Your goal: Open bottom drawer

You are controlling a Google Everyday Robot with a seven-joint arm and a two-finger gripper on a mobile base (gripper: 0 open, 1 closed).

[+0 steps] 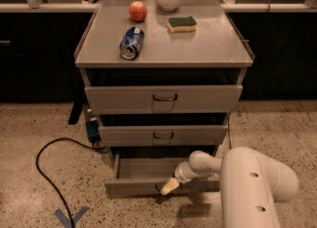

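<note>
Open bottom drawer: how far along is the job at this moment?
Done: the bottom drawer is already partway out, and its grey tray shows below the middle drawer. In hand: the tool is low at the centre of the bottom drawer's front, where the handle sits. Left: perhaps more pulling, since the view does not show whether the drawer is fully extended, then moving away.

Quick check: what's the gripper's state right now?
Gripper: at the front centre of the partly pulled-out bottom drawer; whether it is open, closed or gripping cannot be told.
</note>
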